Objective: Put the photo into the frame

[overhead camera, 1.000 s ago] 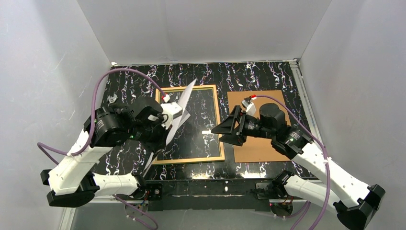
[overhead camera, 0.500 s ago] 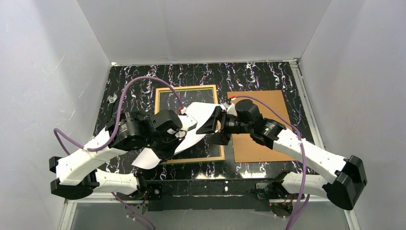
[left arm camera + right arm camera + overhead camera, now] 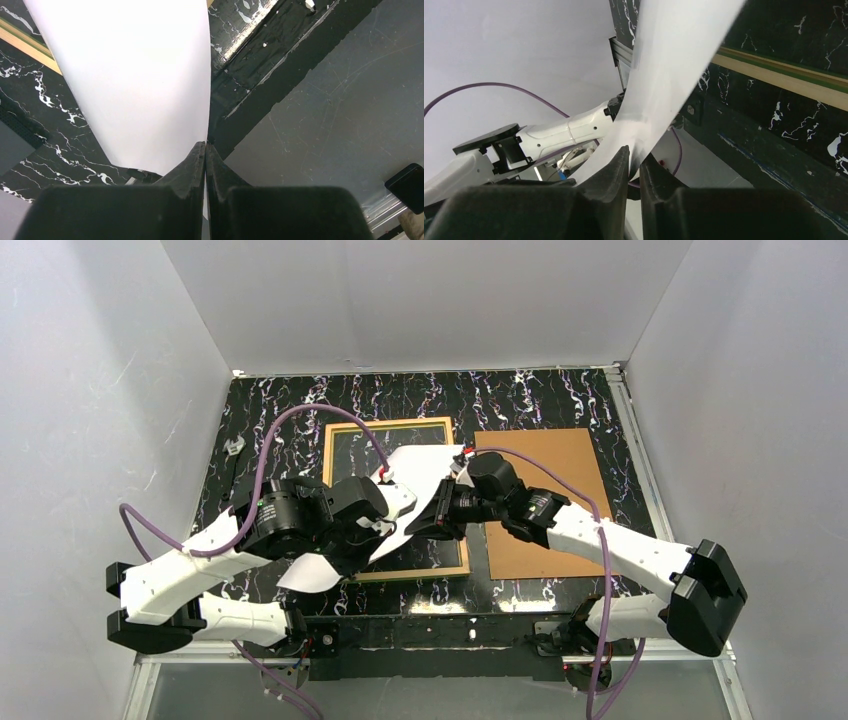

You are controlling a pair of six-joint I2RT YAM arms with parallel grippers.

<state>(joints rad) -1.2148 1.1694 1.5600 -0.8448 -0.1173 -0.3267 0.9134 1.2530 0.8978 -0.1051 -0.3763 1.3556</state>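
The photo [image 3: 425, 475] shows its plain white back and hangs bent and slanted over the frame [image 3: 391, 423], which lies flat on the black marbled table. My left gripper [image 3: 385, 525] is shut on the photo's near edge; in the left wrist view the white sheet [image 3: 135, 75] runs out from between the closed fingertips of that gripper [image 3: 205, 145]. My right gripper [image 3: 415, 528] has come in from the right. In its wrist view the photo [image 3: 674, 60] passes between the jaws of the right gripper [image 3: 634, 152], which are pinched almost together on it. The frame's tan edge [image 3: 774, 75] lies beyond.
A brown backing board [image 3: 545, 500] lies flat to the right of the frame, partly under my right arm. Grey walls close in the table on three sides. A black strip and metal rail [image 3: 280, 65] run along the near edge.
My right arm swung left from the backing board to the photo and its jaws closed on the sheet. My left arm lowered the photo from nearly upright to a flatter slant.
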